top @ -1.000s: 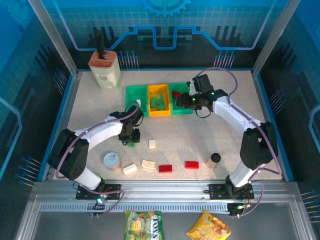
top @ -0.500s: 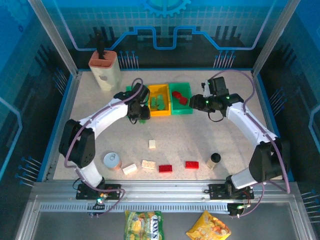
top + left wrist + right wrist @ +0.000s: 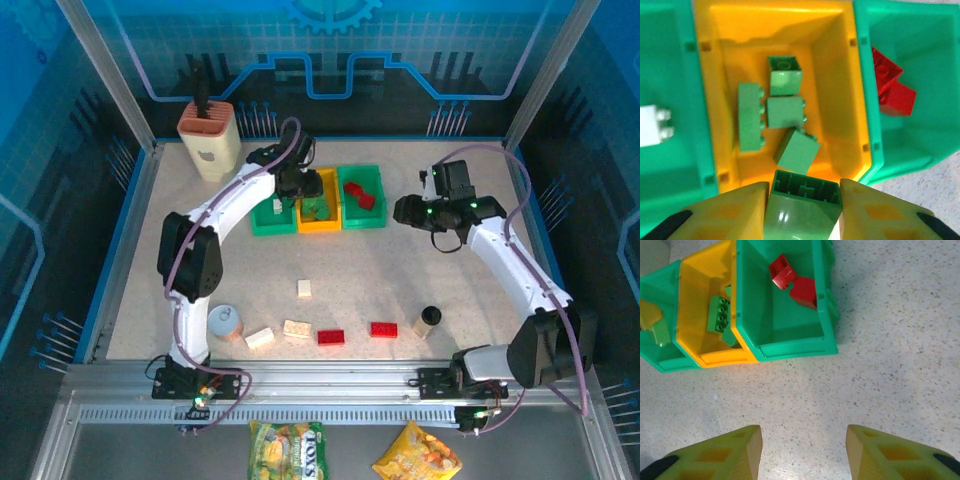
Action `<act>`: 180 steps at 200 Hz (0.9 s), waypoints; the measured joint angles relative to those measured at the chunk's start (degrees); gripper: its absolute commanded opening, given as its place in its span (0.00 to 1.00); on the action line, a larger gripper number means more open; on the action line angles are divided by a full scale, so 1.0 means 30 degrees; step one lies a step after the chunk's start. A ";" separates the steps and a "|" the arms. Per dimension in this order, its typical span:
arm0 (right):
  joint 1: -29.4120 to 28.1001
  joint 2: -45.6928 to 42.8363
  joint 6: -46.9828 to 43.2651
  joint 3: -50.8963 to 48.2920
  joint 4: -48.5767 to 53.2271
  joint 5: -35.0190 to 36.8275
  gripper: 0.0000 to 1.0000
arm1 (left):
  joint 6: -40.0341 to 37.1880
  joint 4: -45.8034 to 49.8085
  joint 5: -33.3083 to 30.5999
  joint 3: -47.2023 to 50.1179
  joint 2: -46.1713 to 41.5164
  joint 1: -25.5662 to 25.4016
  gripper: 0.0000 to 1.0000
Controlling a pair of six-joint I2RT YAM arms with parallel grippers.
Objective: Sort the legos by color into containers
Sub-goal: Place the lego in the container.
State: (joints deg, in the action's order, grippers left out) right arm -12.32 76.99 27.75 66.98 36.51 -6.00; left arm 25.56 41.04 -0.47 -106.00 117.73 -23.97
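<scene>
1. Legos: one green lego (image 3: 802,212) is pinched in the left tool (image 3: 802,192), gripped on both sides, above the yellow bin (image 3: 715,65). Its hollow side is turned toward the bin.
2. Left green bin (image 3: 670,40): one white lego (image 3: 652,125) inside.
3. Yellow bin, middle of the joined row: four green legos (image 3: 785,111) on its floor, bunched, some touching.
4. Right green bin (image 3: 910,145): two red legos (image 3: 890,85), touching each other.
5. Right tool (image 3: 805,455): fingers (image 3: 715,455) spread, nothing between them, over bare table (image 3: 880,365) right of the bins and apart from them.
6. Near the table's front, left to right: silver can (image 3: 225,322); two front white legos (image 3: 296,328), near each other; two front red legos (image 3: 331,336), apart; black-capped cylinder (image 3: 429,320).
7. One lone white lego (image 3: 304,288) lies between that front row and the bins, touching nothing.
8. Knife block (image 3: 210,135) stands upright at the far left corner, apart from the bins.
9. Two snack bags (image 3: 287,450) lie in front of the front rail, off the table.
</scene>
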 measured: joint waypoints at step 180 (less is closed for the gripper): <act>0.0219 -0.1377 -0.0153 -0.0801 0.0845 0.0495 0.49 | 0.3016 -0.2572 0.3628 -0.2900 0.4889 0.1392 0.43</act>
State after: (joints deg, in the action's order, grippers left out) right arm -11.66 72.86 27.29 64.58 39.05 -4.51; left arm 34.61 33.32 10.41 -114.69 132.40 -19.79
